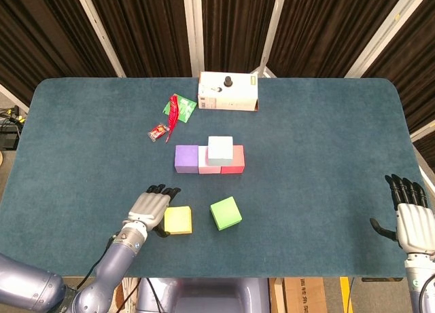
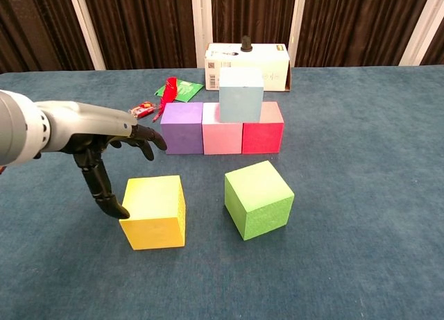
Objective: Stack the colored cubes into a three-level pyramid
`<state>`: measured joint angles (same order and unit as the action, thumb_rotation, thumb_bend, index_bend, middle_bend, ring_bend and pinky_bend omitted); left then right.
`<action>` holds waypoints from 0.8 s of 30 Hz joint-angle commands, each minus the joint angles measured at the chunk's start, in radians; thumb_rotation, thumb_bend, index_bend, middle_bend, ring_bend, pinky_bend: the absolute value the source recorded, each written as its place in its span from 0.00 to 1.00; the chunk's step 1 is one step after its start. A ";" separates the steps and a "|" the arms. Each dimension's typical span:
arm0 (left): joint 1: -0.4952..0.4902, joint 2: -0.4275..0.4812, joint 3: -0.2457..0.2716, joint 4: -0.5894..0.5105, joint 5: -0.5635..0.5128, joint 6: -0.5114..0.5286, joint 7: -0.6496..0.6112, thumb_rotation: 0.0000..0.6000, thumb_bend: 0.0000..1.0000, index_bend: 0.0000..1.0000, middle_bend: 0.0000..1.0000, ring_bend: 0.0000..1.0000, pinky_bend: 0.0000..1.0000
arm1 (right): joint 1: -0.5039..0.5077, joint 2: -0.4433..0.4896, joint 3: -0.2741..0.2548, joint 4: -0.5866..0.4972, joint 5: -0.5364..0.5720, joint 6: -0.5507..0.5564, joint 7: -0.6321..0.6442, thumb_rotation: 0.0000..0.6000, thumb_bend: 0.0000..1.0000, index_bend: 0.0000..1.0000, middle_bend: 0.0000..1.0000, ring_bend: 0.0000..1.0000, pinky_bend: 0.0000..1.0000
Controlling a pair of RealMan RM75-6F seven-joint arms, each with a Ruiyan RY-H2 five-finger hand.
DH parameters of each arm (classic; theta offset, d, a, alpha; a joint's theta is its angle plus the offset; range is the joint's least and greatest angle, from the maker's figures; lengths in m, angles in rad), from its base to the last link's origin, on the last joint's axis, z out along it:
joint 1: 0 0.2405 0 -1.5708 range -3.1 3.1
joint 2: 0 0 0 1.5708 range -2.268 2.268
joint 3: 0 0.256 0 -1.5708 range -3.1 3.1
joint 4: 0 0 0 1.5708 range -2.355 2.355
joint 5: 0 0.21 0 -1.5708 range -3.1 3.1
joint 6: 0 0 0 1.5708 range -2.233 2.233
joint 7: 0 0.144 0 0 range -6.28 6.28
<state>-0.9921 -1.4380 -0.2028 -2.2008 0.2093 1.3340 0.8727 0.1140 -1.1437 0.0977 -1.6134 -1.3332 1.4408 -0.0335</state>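
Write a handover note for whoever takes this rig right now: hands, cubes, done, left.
Left hand: fingers spread over the yellow cube, thumb at its left side, nothing gripped yet.
Right hand: open, idle near the table's right edge.
Cubes: purple cube, pink cube and red cube form the base row; light blue cube sits on top over the pink/red seam. Yellow and green cube lie loose in front.
Done: base row, one second-level cube.
Left: one more cube on the second level, then the last one on top.
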 commanded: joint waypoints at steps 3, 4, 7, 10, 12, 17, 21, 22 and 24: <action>-0.005 -0.014 0.014 0.012 0.010 0.004 -0.005 1.00 0.21 0.12 0.14 0.00 0.00 | -0.001 -0.001 0.003 -0.001 0.001 -0.003 0.000 1.00 0.24 0.07 0.09 0.00 0.00; -0.007 -0.018 0.017 0.014 0.011 0.003 -0.005 1.00 0.21 0.12 0.14 0.00 0.00 | -0.001 -0.001 0.004 0.000 0.002 -0.005 -0.001 1.00 0.24 0.07 0.09 0.00 0.00; -0.011 -0.025 0.025 0.012 0.019 0.003 -0.004 1.00 0.21 0.12 0.14 0.00 0.00 | -0.002 -0.001 0.007 -0.002 0.006 -0.008 -0.004 1.00 0.24 0.07 0.09 0.00 0.00; -0.014 -0.030 0.035 0.009 0.030 0.013 -0.001 1.00 0.21 0.12 0.14 0.00 0.00 | -0.003 -0.001 0.010 -0.006 0.011 -0.011 -0.009 1.00 0.24 0.07 0.09 0.00 0.00; -0.014 -0.034 0.043 0.007 0.042 0.021 -0.001 1.00 0.21 0.12 0.13 0.00 0.00 | -0.004 0.000 0.011 -0.008 0.015 -0.015 -0.012 1.00 0.24 0.07 0.09 0.00 0.00; -0.014 -0.046 0.065 0.012 0.059 0.031 0.006 1.00 0.21 0.12 0.14 0.00 0.00 | -0.005 0.000 0.013 -0.011 0.020 -0.023 -0.012 1.00 0.24 0.07 0.09 0.00 0.00; -0.009 -0.058 0.075 0.021 0.082 0.028 -0.004 1.00 0.21 0.13 0.15 0.00 0.00 | -0.004 0.002 0.015 -0.019 0.034 -0.034 -0.023 1.00 0.24 0.07 0.09 0.00 0.00; -0.007 -0.061 0.078 0.025 0.093 0.028 -0.007 1.00 0.21 0.14 0.16 0.00 0.00 | -0.004 0.002 0.016 -0.021 0.036 -0.036 -0.025 1.00 0.24 0.07 0.09 0.00 0.00; -0.005 -0.066 0.088 0.035 0.116 0.033 -0.004 1.00 0.22 0.14 0.17 0.00 0.00 | -0.006 0.004 0.020 -0.023 0.044 -0.035 -0.025 1.00 0.24 0.07 0.09 0.00 0.00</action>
<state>-0.9993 -1.4990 -0.1219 -2.1735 0.3120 1.3643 0.8684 0.1085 -1.1404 0.1165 -1.6355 -1.2906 1.4057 -0.0586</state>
